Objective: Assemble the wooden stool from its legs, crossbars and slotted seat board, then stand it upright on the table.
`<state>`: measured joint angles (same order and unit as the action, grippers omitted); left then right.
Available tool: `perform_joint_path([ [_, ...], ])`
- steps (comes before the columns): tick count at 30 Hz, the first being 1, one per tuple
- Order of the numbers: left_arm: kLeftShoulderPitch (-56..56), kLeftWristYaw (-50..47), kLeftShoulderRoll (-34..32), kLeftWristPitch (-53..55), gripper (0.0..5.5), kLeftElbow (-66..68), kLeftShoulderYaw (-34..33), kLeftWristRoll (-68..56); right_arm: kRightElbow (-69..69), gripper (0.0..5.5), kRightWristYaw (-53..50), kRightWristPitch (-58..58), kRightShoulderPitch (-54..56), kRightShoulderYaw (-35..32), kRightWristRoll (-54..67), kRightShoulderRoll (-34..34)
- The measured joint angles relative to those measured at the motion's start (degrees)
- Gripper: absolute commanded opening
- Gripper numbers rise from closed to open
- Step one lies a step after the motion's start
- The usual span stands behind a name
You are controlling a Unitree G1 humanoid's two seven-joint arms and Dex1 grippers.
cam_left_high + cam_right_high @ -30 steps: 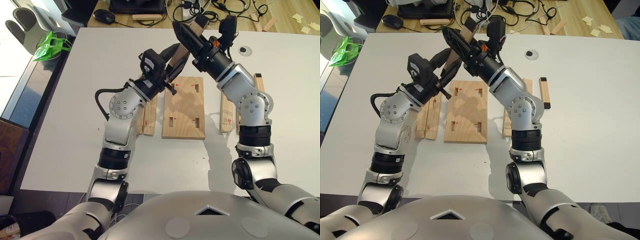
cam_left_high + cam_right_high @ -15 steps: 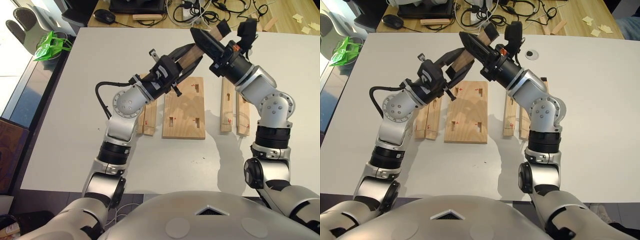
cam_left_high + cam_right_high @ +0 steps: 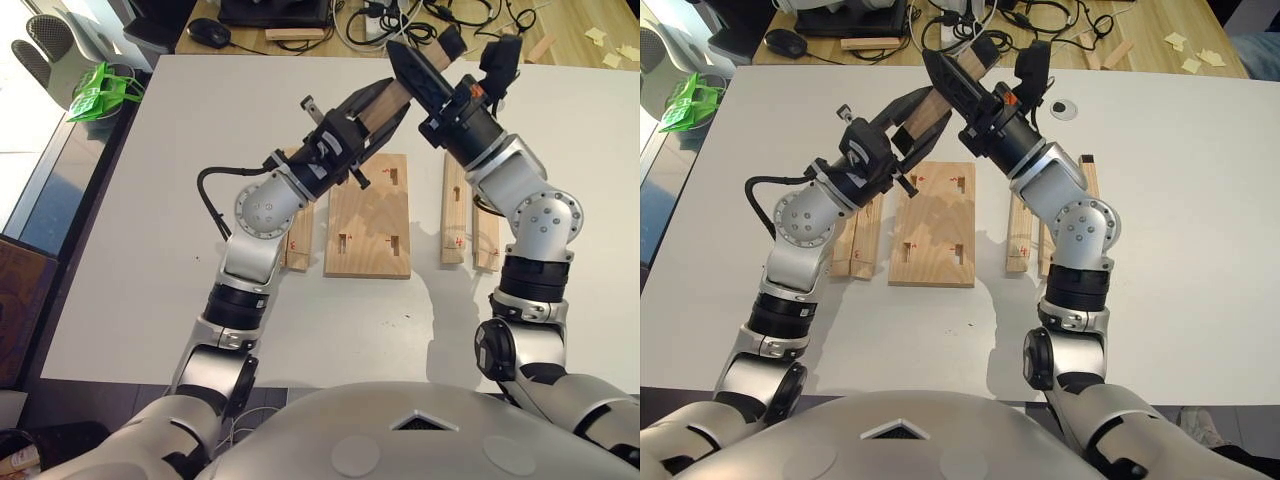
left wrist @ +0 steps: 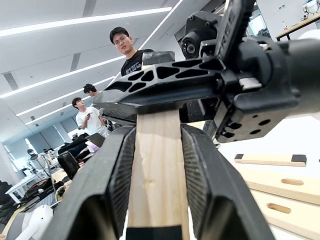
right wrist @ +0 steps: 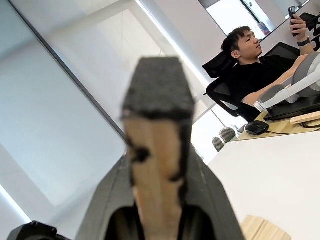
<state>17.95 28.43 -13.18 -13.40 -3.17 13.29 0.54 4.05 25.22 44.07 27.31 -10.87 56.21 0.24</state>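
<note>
Left gripper (image 3: pixel 384 100) and right gripper (image 3: pixel 412 66) both pinch one pale, black-tipped crossbar (image 3: pixel 444 47); red marks on the seat board (image 3: pixel 368 215) are unreadable.

**Legible markings: hand-written red characters on the wooden parts**

The seat board (image 3: pixel 367 215) carries a small red mark beside each visible slot; these characters are too small to read. The leg (image 3: pixel 454 215) lying flat just right of the board bears a red character close to its near end that resembles a 4. The leg (image 3: pixel 298 235) lying flat just left of the board bears a red character close to its near end; its value cannot be confirmed. The green bag (image 3: pixel 95 92) beside the far left corner of the table (image 3: pixel 150 250) shows white print, which is not readable.
</note>
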Motion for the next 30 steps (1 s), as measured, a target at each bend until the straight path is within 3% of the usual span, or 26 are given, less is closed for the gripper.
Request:
perform_joint_path([
  [11,1.19,-9.63,0.8,-0.28,3.27,1.71,-4.69,5.71,2.06,0.38,-4.0,-8.29,3.06,-5.18,-0.33,-1.37],
  [14,0.28,-16.61,-0.09,-0.12,3.73,1.47,-11.75,5.99,0.22,0.38,-8.57,-11.16,2.48,-8.29,-3.91,-4.59],
  [20,-2.18,-22.69,1.31,9.5,3.77,4.46,-21.37,-0.63,3.01,0.38,-15.88,-12.08,-6.27,-9.2,-10.75,-7.78],
  [25,-3.3,-24.5,4.43,12.45,3.77,5.89,-24.73,-6.79,8.07,0.38,-22.38,-11.99,-14.17,-11.3,-16.55,-10.3],
  [30,-5.0,-25.31,4.79,12.67,3.77,6.66,-25.13,-7.32,12.64,0.38,-27.04,-13.18,-20.32,-7.98,-26.36,-10.79],
])
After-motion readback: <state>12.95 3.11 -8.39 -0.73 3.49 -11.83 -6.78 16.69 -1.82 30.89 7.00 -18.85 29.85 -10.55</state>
